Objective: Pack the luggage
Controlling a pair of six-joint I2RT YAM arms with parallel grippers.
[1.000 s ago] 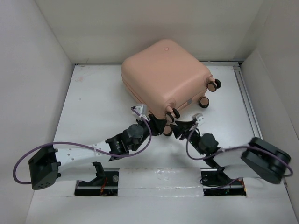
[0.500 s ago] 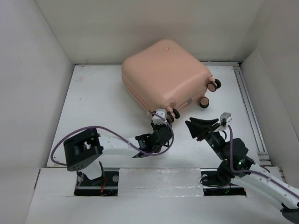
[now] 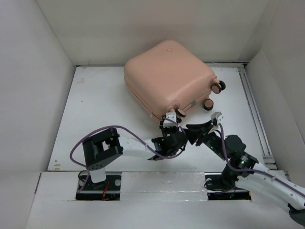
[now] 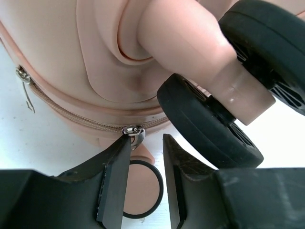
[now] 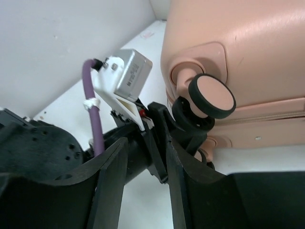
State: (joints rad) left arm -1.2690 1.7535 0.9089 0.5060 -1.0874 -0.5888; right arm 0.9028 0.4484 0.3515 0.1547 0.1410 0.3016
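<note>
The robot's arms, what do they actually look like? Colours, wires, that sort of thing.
Both the left arm and the right arm have white tube-like links joined by chunky black joint blocks. A purple cable loops loosely along each. The left gripper has two flat, black, angular jaws, and a small silvery-white camera box sits on its wrist.

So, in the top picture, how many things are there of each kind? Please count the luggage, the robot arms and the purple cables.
luggage: 1
robot arms: 2, the left arm and the right arm
purple cables: 2, the left cable and the right cable
total: 5
</note>
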